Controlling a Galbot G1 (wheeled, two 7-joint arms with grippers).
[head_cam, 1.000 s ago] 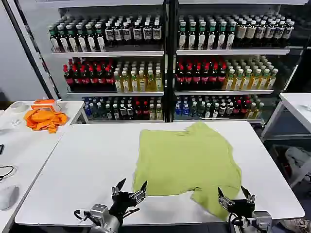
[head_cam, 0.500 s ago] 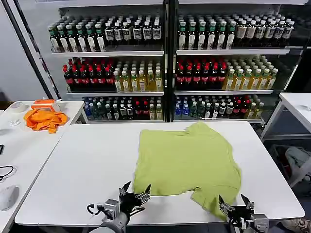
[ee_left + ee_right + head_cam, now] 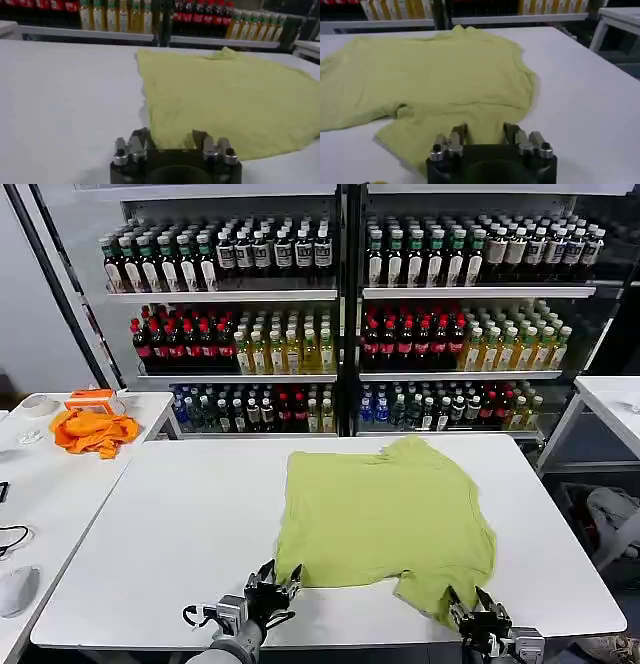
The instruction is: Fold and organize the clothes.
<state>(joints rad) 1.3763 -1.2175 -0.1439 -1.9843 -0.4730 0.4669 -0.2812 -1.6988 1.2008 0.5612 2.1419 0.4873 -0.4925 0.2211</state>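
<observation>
While the lime T-shirt lies spread on the white table, toward its right half, the left gripper sits released at the shirt's near left corner. The right gripper, fingers apart, hangs over the near sleeve. Labels on the shelved bottles behind are unreadable.
</observation>
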